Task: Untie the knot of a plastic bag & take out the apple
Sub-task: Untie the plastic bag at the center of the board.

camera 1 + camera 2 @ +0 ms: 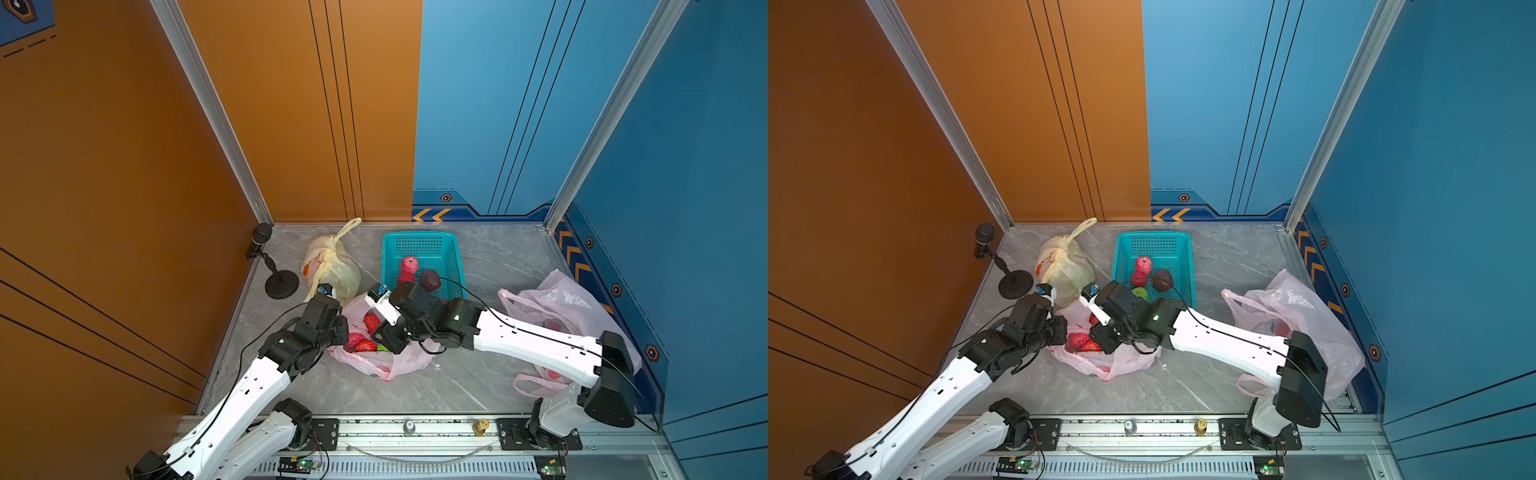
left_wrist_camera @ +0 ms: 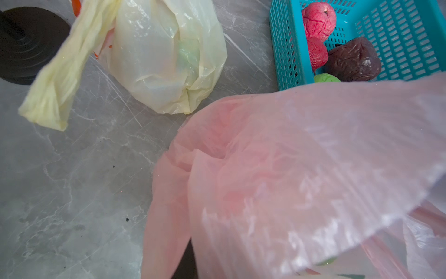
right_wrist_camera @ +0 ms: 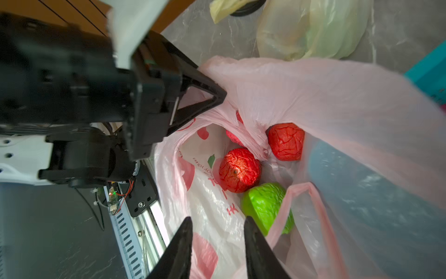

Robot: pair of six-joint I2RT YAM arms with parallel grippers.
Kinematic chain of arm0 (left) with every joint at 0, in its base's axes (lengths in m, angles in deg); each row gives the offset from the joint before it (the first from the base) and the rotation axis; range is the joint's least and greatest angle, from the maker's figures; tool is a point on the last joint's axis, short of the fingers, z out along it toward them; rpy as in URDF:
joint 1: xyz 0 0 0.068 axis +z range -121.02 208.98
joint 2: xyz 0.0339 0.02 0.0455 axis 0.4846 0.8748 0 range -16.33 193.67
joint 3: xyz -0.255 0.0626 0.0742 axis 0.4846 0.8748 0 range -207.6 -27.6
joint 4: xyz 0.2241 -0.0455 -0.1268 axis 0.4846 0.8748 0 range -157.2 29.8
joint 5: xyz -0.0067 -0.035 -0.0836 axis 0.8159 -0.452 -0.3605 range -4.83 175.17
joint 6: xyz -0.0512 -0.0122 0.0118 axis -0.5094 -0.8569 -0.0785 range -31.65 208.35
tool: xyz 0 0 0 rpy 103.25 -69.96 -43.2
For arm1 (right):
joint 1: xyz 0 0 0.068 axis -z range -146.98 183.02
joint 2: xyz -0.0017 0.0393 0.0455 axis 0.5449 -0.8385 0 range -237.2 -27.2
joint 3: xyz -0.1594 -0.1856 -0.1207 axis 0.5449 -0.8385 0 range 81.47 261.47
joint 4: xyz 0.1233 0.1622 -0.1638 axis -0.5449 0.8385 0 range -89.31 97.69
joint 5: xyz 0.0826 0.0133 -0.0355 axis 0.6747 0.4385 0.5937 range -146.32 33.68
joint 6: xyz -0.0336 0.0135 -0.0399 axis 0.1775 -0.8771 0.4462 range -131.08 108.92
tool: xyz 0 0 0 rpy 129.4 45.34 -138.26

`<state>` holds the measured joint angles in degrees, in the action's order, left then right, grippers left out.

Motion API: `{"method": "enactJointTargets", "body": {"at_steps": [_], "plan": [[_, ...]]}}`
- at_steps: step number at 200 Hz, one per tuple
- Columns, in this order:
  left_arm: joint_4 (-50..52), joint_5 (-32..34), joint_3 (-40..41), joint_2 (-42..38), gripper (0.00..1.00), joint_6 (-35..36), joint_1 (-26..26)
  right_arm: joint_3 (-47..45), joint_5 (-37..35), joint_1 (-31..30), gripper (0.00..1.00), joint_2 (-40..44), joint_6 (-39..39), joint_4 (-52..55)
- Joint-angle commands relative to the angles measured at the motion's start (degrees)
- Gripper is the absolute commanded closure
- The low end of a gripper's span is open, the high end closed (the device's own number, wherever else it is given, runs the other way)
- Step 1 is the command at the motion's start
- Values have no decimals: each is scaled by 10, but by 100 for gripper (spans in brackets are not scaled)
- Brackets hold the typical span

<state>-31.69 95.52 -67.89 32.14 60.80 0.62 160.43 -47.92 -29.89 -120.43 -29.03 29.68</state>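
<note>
– Pink bag (image 3: 313, 96) looks untied. Why is your left claw (image 3: 217, 95) clenched on its rim?
– I hold the mouth up and wide so my right claw (image 3: 218, 223) can reach in. Its jaws stand apart, empty, at the opening.
– And the apple?
– Red apple (image 3: 239, 169) lies at the bottom, touching a green apple (image 3: 263, 205). Basket (image 1: 419, 235) sits just beyond the bag, I reckon for the drop.

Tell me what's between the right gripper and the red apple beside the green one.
Right wrist view: only printed lining of the pink bag lies between right gripper and red apple.
</note>
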Motion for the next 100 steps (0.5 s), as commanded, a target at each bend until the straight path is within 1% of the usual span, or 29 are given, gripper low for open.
{"method": "enactJointTargets", "body": {"at_steps": [1,31,75,100], "plan": [[-4,22,26,-16,81,-20,-6,4,-21,-3,64,-45,-29,18],[-14,32,56,-35,81,-40,-6,-33,-51,-10,65,-50,-43,47],[-44,53,90,-50,82,-66,-4,-131,-59,-28,65,-39,-92,50],[-48,65,100,-61,82,-69,4,-161,-77,-30,65,-44,-104,50]]}}
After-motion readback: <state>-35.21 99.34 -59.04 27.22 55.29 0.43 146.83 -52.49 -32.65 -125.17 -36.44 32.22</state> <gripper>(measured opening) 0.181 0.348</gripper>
